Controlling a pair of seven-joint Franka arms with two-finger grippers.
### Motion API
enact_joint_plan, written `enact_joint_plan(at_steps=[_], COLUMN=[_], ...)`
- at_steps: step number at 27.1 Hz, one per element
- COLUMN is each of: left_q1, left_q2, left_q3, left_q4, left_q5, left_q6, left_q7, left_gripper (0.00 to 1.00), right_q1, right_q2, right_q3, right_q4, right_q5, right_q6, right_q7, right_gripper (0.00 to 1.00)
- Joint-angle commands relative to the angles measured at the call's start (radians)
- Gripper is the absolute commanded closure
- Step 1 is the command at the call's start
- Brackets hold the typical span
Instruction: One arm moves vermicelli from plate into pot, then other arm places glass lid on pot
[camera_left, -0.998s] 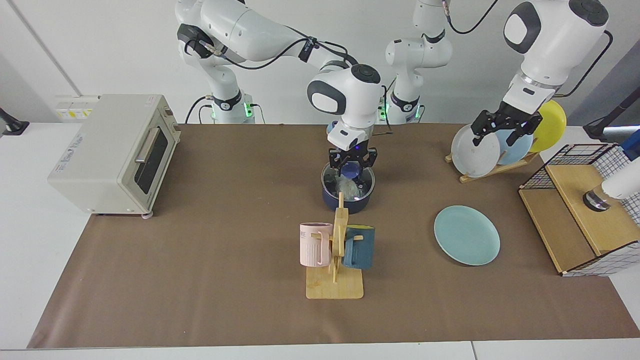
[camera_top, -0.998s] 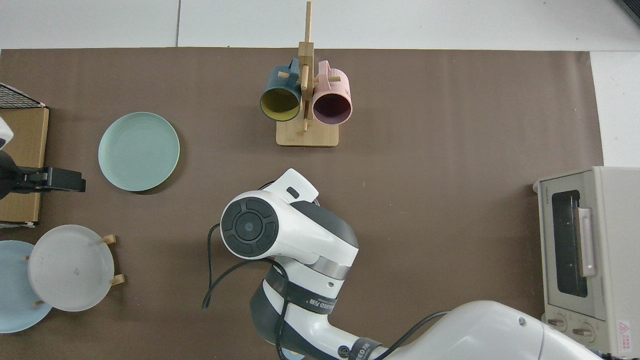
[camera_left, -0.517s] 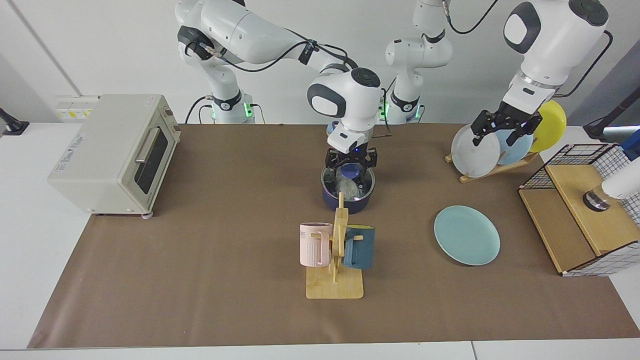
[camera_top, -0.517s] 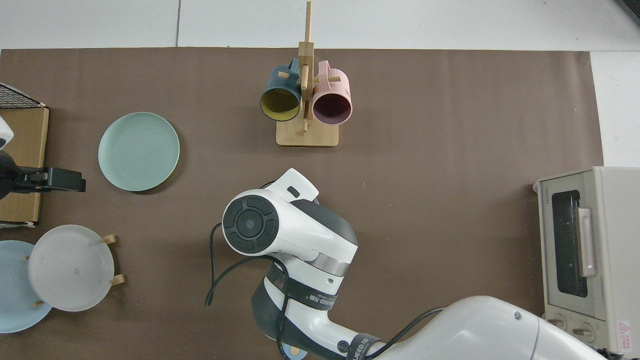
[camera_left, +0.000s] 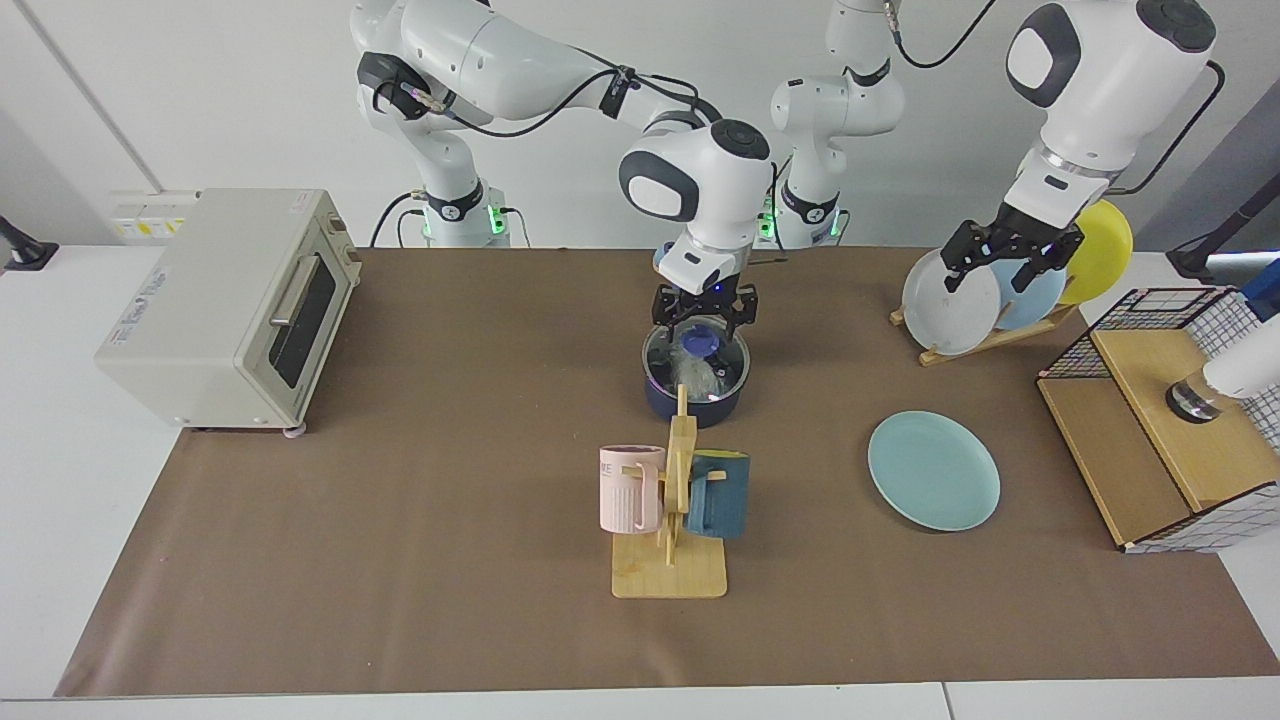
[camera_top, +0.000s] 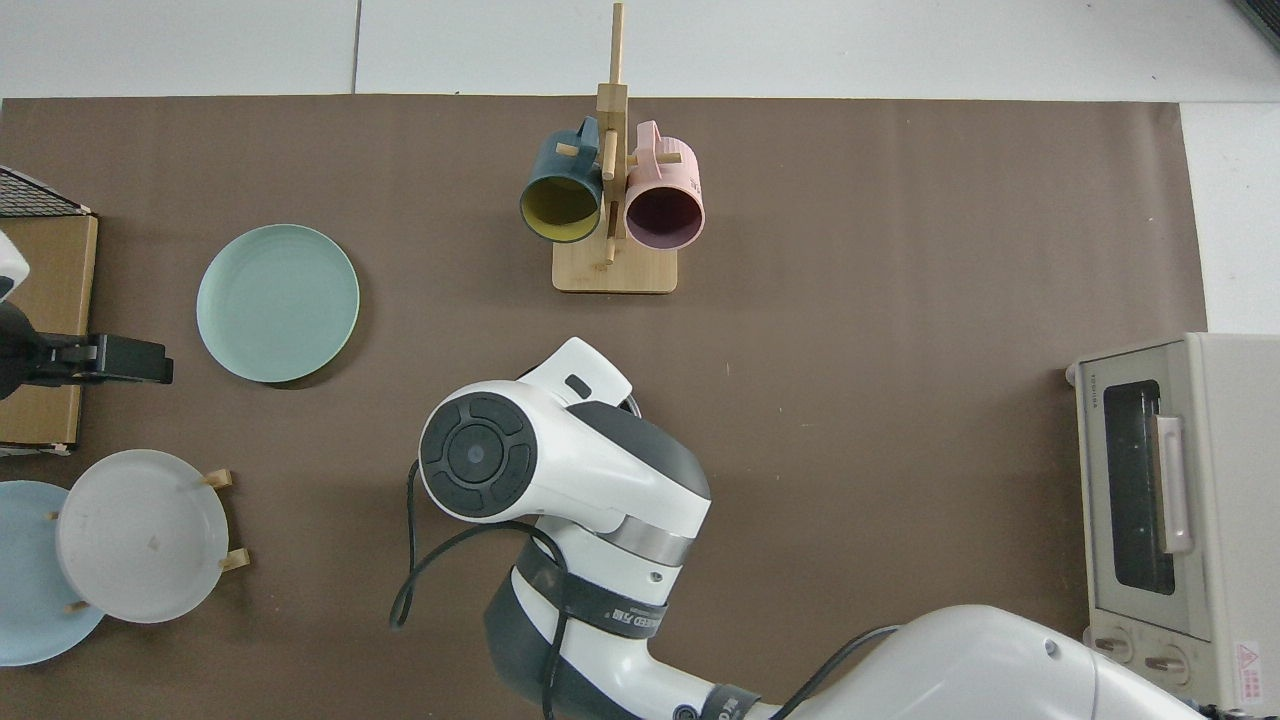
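brown mat (camera_left: 420, 500) on white table; white wall | right gripper (camera_left: 704, 312) spread just above lid (camera_left: 697, 352) on pot (camera_left: 695, 398), vermicelli (camera_left: 692, 374) inside | plate (camera_left: 933, 470) bare | left gripper (camera_left: 1010, 255) spread, waits by rack (camera_left: 985, 340)

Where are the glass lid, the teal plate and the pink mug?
glass lid (camera_left: 703, 340): facing view, blue knob.
teal plate (camera_top: 277, 302): top view, bare centre.
pink mug (camera_left: 630, 492): facing view, ribbed side.
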Motion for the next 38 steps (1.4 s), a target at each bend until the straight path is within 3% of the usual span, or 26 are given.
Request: enact_joint_plan(at_steps=[1,8,12,17,23,33,38], left_q1=[-0.009,-0.012,-0.012,-0.012,-0.013,-0.015,-0.016], left_q2=[0.011,0.011,0.011,0.011,0.011,0.011,0.011], left_q3=[-0.004,-0.01,-0.01,-0.01,-0.01,-0.01,-0.009], left_q4=[0.019,0.019,0.021,0.021,0.022,0.022,0.022], left_q5=[0.013,0.013,0.013,0.013,0.013,0.013,0.013], left_q6=[0.003,0.001,0.003,0.003,0.004,0.004,0.004], left_q7=[-0.001,-0.003,-0.003,-0.003,-0.003,-0.006,-0.009], left_gripper=[0.0,0.0,0.0,0.0,0.0,0.0,0.0], right_q1=[-0.018,-0.023,-0.02,0.002,0.054,0.056,0.054], right_q2=[-0.036,-0.097,-0.143,-0.238,-0.362,-0.378,-0.445], right_q3=[0.043,0.037,0.01,-0.145,-0.436,-0.653,-0.72], right_q4=[0.024,0.103,0.168,0.176,0.142,0.084,-0.059], right_q5=[-0.007,0.01,0.064,0.175,0.382,0.449,0.476], right_q6=[-0.087,-0.219,-0.289,-0.295,-0.283,-0.226,-0.093], right_q7=[0.01,-0.01,-0.084,-0.218,-0.43,-0.518,-0.576], right_gripper=[0.01,0.01,0.01,0.01,0.01,0.01,0.01])
